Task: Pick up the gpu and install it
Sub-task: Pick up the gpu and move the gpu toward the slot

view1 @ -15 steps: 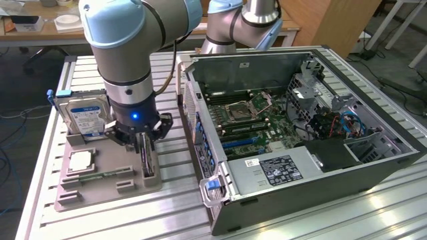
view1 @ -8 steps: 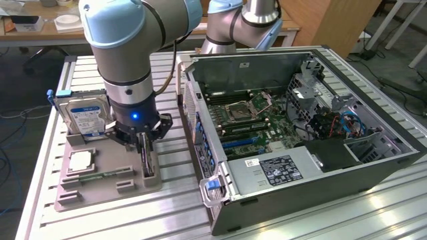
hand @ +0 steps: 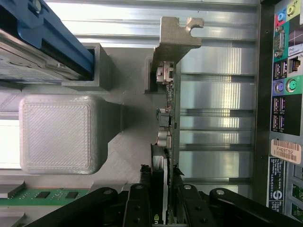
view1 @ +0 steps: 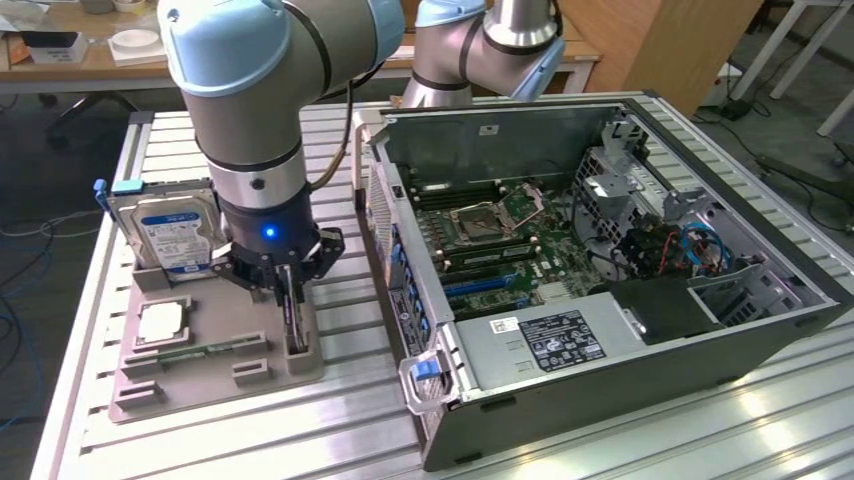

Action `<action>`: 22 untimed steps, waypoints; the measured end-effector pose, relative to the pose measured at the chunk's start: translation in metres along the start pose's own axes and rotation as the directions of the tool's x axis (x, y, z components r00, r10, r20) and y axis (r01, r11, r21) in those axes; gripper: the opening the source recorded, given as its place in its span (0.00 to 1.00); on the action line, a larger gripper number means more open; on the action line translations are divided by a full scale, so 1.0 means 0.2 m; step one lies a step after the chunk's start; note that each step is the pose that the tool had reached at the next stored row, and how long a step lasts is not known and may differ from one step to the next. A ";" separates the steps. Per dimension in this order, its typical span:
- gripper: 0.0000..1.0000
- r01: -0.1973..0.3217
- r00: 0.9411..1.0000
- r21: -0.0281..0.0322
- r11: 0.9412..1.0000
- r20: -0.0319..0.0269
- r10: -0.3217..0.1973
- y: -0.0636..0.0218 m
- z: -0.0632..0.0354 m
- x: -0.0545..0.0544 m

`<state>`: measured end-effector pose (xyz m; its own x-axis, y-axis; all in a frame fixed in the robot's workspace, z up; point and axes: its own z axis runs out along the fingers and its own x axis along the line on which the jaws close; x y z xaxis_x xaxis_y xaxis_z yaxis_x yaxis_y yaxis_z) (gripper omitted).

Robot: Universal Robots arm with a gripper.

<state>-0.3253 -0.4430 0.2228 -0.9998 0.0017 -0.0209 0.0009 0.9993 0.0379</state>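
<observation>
The gpu (view1: 298,322) stands on its long edge in a slot of the grey holder tray (view1: 147,385), at the tray's side nearest the computer case. My gripper (view1: 294,300) hangs straight down over it. In the wrist view the gpu (hand: 168,94) runs away from the camera as a thin green board edge, with its silvery bracket (hand: 176,35) at the far end. My gripper (hand: 162,174) straddles the near end of the card. Its black fingers (hand: 144,189) are clamped on it from either side.
On the tray also sit a hard drive (view1: 174,235) with a blue-white label, a square processor (view1: 160,322) and a memory stick (view1: 200,352). The open computer case (view1: 747,330) lies at the exterior view's right, motherboard (view1: 507,240) exposed, its rear ports (hand: 286,94) close to the tray.
</observation>
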 end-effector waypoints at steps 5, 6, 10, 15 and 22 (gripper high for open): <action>0.27 0.000 1.000 0.000 1.000 0.000 0.000 0.000 0.000 0.00; 0.27 0.000 1.000 0.000 1.000 0.000 0.000 0.000 0.000 0.00; 0.27 0.000 1.000 0.000 1.000 0.000 0.000 0.000 0.000 0.00; 0.27 0.000 1.000 -0.001 1.000 0.000 0.000 0.001 -0.020 0.00; 0.27 0.000 1.000 -0.002 1.000 0.000 0.000 0.002 -0.064 0.00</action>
<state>-0.3254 -0.4431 0.2356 -0.9998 0.0018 -0.0209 0.0010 0.9992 0.0399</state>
